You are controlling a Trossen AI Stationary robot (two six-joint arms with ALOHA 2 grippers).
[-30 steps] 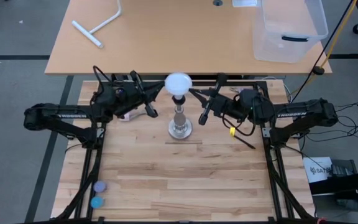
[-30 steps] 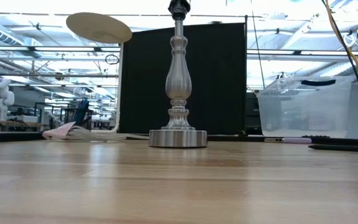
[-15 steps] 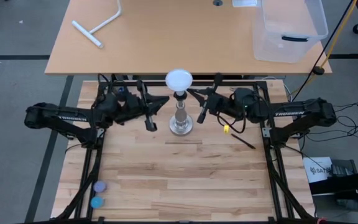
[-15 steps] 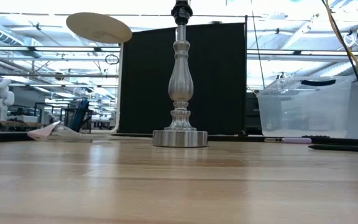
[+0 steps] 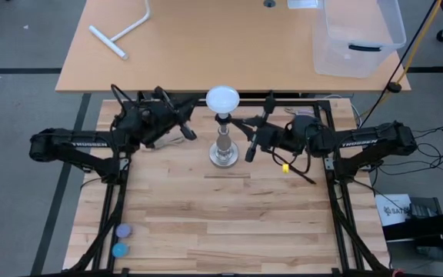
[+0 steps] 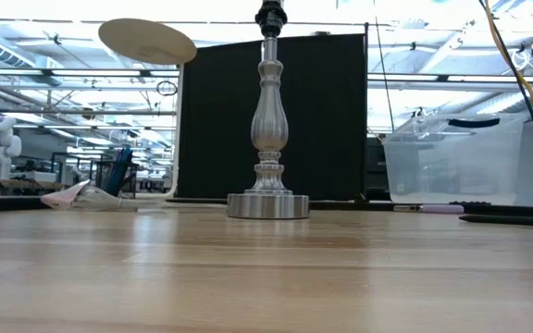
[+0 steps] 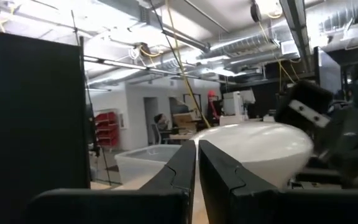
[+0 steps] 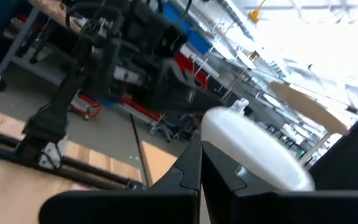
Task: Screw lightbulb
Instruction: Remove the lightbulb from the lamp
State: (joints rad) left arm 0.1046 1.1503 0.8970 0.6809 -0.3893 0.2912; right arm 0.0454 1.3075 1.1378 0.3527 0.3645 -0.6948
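Observation:
The lightbulb [image 5: 222, 98], a white frosted globe, sits by its neck in the black socket [image 6: 268, 14] on top of an upright silvery lamp post [image 5: 223, 151], which stands on its round base [image 6: 267, 205] on the wooden table. My left gripper [image 5: 197, 119] is raised on the bulb's left, shut, with the globe [image 7: 260, 149] just past its fingertips. My right gripper [image 5: 238, 123] is raised on the bulb's right, also shut, with the globe [image 8: 253, 152] just beyond it. Neither plainly touches the bulb. The low view cuts the bulb off.
A clear plastic bin [image 5: 356, 35] and a white T-shaped tube [image 5: 118, 35] lie on the far table. Two small blue discs [image 5: 121, 239] sit at the near left corner. A thin black stick lies right of the post.
My left gripper has swung and rolled at the wrist beside the bulb, its fingers now pointing more upward toward the globe; it stays shut. The bulb and post have shifted slightly back and to the right.

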